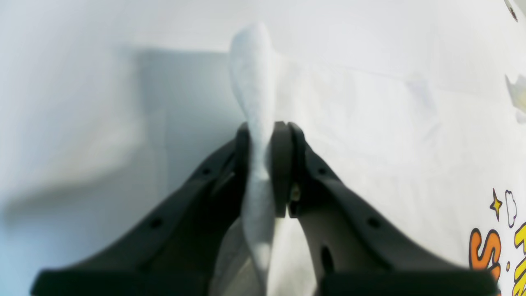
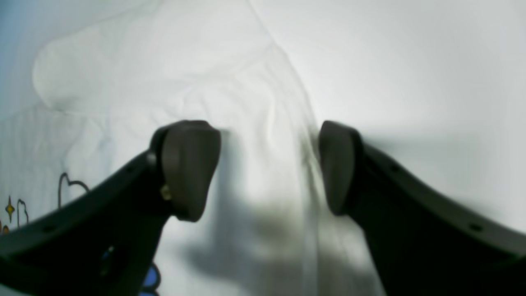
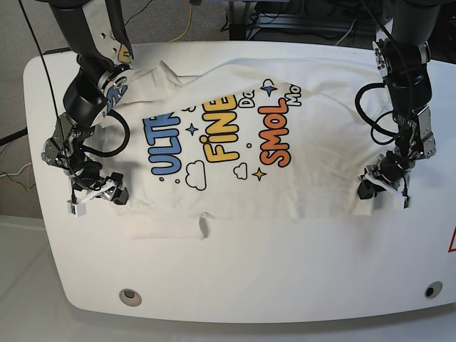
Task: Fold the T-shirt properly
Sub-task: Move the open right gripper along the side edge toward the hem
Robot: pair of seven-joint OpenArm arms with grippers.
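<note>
Left pincer (image 1: pixel 265 164): clamped on shirt (image 3: pixel 235 142) edge. Right pincer (image 2: pixel 269 168): agape over opposite edge; should close fully before both lift evenly.

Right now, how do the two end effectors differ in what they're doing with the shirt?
The left end effector is shut, pinching a ridge of the shirt; the right end effector is open with cloth lying loose between its fingers. In the base view, the left sits at the shirt's right edge and the right at its left edge. Both are low at the shirt's near corners.
</note>
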